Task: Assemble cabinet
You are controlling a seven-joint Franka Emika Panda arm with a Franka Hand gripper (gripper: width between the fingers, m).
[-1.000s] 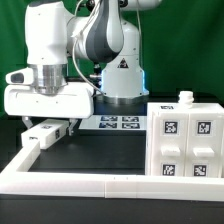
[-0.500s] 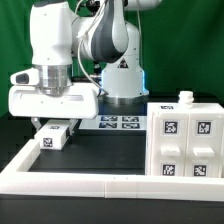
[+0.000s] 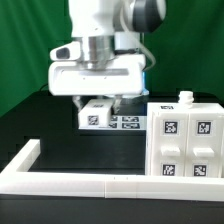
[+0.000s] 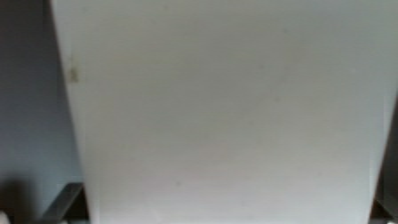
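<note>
Arm: 1 Franka arm, wrist pointing down over the middle of the black table [image 3: 45, 125].
Gripper: the gripper [image 3: 97, 108] is clenched on a white piece [image 3: 97, 117], with 1 dark finger on each side of it.
White piece: a small white block with 1 black-and-white tag on the face toward the camera. It hangs under the gripper, in front of the marker board [image 3: 128, 122] in the exterior view.
Cabinet: the cabinet [image 3: 186, 145] stands on the table at the exterior view's right, well apart from the held piece. It is upright, with 4 tags on its front and 1 small white peg [image 3: 185, 98] on top.
Border rail: a low white border rail [image 3: 80, 181] runs along the front and turns back at the exterior view's left.
Wrist view: 1 flat white surface fills nearly the whole picture, and the dark fingertips show at the bottom-left and bottom-right edges.
</note>
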